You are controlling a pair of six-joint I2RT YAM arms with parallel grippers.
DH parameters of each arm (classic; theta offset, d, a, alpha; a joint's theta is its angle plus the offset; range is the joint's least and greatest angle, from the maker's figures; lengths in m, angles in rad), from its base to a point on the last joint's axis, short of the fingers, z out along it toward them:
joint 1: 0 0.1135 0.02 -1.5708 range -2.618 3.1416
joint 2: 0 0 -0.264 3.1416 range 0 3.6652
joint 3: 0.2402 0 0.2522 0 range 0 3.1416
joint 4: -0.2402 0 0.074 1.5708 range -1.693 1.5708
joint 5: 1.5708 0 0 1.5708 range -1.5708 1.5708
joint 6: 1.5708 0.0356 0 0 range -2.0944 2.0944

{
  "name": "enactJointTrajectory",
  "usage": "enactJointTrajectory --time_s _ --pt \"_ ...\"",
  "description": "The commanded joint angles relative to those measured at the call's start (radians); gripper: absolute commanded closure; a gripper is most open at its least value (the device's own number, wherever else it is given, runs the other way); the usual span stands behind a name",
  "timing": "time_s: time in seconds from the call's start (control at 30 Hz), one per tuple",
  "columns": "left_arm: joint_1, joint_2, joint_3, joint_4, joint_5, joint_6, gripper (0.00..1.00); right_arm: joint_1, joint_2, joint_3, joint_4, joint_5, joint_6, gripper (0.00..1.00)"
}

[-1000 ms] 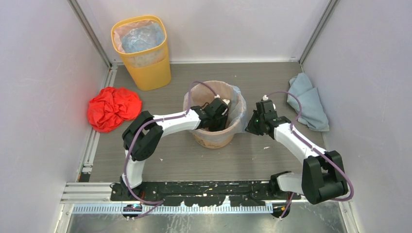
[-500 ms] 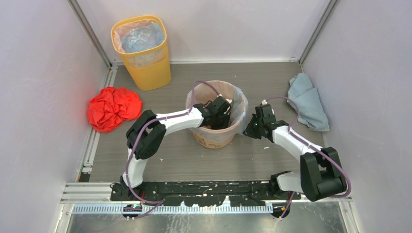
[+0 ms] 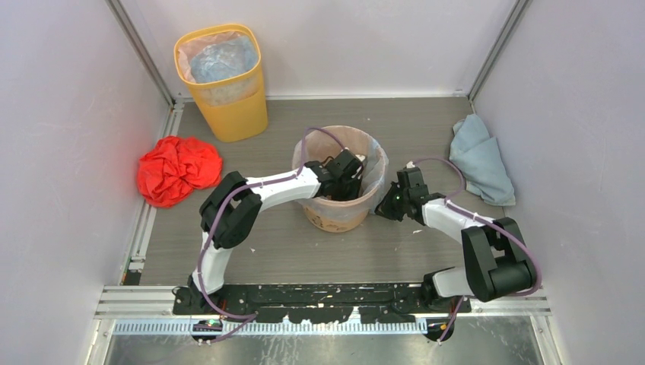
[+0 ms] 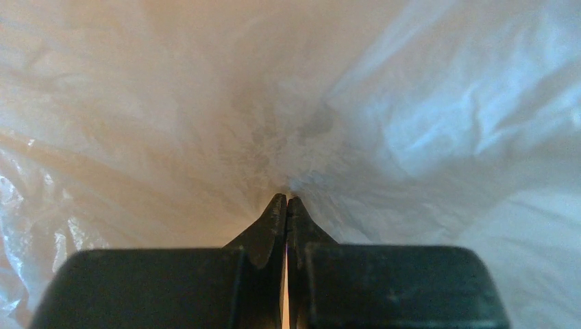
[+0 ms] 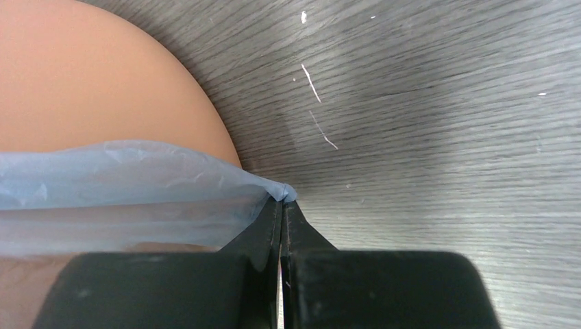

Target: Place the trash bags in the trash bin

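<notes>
Orange plastic, the trash bin point(image 3: 338, 211) stood in the middle of the counter point(image 3: 266, 251) with a pale trash bag point(image 5: 123, 181) inside, its edge draped over the rim. Lining looked nearly done; a red heap point(image 3: 179, 169) and a blue heap point(image 3: 479, 160) lay outside, well apart. Closed, the left pincer point(image 4: 286, 200) pressed film deep inside; the right pincer point(image 5: 282, 204) pinched the bag's hem outside the wall.

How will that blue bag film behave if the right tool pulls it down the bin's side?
The trash bag looks thin and floppy, wrinkling over the trash bin, so it should follow the pull. Pinched at one corner by the right tool, it may stretch or tear.
</notes>
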Motion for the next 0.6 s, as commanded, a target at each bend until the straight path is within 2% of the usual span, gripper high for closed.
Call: enactJointTrajectory --time_s 0.0,0.43,0.5,0.57 --pt "-0.005 0.008 0.036 0.018 0.020 -0.011 1.00 -0.003 0.040 -0.030 0.081 -0.026 0.028 1.00" --pt "-0.005 0.006 0.033 0.016 0.023 -0.007 1.00 -0.002 0.031 -0.017 0.056 -0.008 0.020 0.98" --pt "-0.005 0.009 0.031 0.017 0.024 -0.007 1.00 -0.003 -0.002 -0.005 0.022 0.011 0.009 0.80" --pt "-0.005 0.012 0.031 0.014 0.023 -0.006 1.00 -0.003 -0.042 0.022 -0.034 0.046 -0.015 0.68"
